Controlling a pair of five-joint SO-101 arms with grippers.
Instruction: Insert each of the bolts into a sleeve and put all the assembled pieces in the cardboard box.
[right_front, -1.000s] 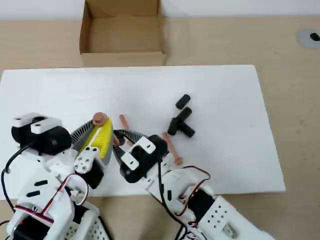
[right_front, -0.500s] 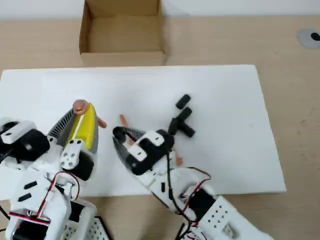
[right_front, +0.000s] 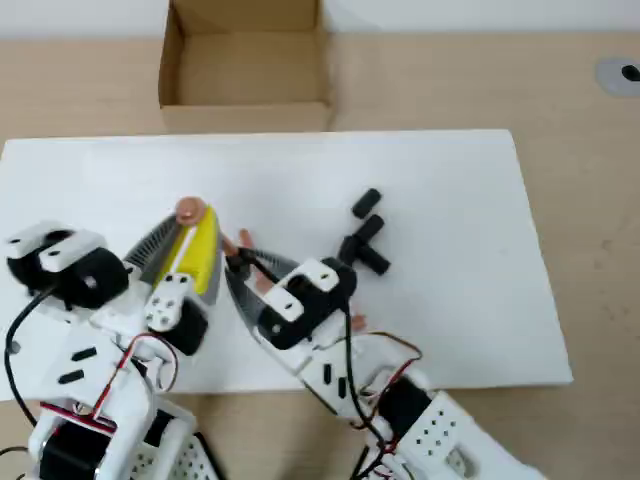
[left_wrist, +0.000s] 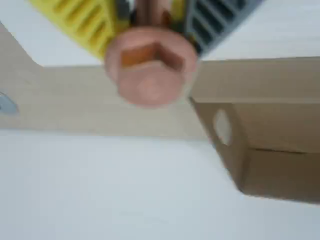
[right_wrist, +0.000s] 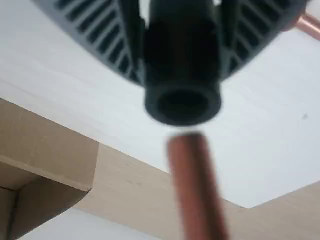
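I see my left claw (left_wrist: 152, 15) clamped on a smooth, coppery hex-head bolt (left_wrist: 150, 70); my right claw (right_wrist: 181, 35) grips a black tubular sleeve (right_wrist: 182, 100).

A light wooden table (right_front: 590, 180) carries a large white board (right_front: 460, 320) that covers most of the middle of the frame. Above the board, at upper left of centre, a cardboard box (right_front: 245, 118) stands open on the bare wood. A small grey disc (right_front: 615, 74) sits at the far upper right. On the board, right of centre, one black sleeve (right_front: 366, 202) lies just above a cluster of sleeves (right_front: 362, 248). A copper-coloured bolt (right_front: 245, 239) lies to their left, and a second bolt (right_front: 356, 321) lower down, partly hidden.
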